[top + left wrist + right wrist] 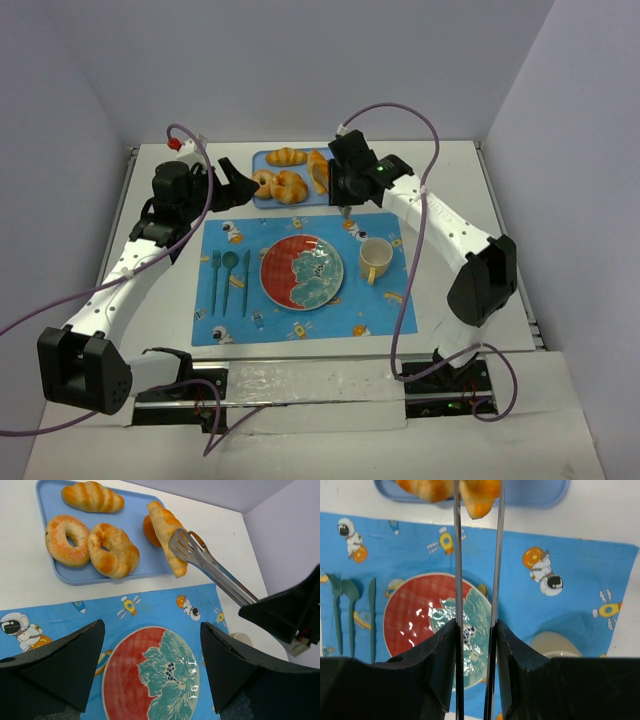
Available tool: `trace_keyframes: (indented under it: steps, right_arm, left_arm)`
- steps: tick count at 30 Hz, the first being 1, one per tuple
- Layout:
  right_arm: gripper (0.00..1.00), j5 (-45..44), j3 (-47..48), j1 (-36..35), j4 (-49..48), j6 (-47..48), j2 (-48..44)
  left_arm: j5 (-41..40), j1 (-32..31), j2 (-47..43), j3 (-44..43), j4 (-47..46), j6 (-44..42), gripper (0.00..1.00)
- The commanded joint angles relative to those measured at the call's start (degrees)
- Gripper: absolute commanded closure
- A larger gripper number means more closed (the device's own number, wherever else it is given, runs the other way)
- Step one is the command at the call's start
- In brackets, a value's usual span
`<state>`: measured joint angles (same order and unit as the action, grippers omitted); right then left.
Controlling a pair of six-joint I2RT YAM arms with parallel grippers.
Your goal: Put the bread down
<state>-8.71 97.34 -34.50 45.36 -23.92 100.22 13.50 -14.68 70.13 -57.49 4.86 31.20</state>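
The bread (319, 172), a long ridged golden croissant, is pinched between the blades of metal tongs (210, 567) over the right end of the blue tray (262, 158). It also shows in the left wrist view (165, 535) and at the top of the right wrist view (480, 495). My right gripper (476, 627) is shut on the tongs' two arms (457, 555) and sits above the far edge of the placemat (345, 195). My left gripper (152, 625) is open and empty, just left of the tray's front (240, 188). The red and teal plate (280, 275) lies bare on the placemat.
The tray also holds a ring-shaped bread (66, 539), a curved croissant (114, 550), a short croissant (92, 496) and a small orange bun (149, 530) behind the bread. A cream cup (376, 260) stands right of the plate. Teal cutlery (230, 280) lies to its left.
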Motion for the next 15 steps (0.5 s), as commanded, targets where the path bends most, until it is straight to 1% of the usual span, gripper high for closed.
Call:
trace_keyframes:
  steps: [1,10,13,15]
  right_arm:
    - [0.89,0.36,-2.59,-1.62,-1.94,0.63,-7.14]
    - [0.89,2.73,-15.94,-6.19,-3.44,0.11,-22.87]
    - [0.89,4.4,-22.08,-8.82,-3.79,-0.42,-27.27]
    - [0.89,5.37,-24.2,-11.19,-3.7,-0.95,-29.9]
  left_arm:
    - [0.13,-0.35,0.1,-3.06,-0.73,-0.44,0.13]
    - [-0.14,-0.44,0.1,-3.06,-0.64,-0.53,0.13]
    - [-0.23,-0.44,0.18,-3.06,-0.64,-0.53,0.13]
    - [-0.14,-0.35,0.27,-3.15,-0.56,-0.53,0.13]
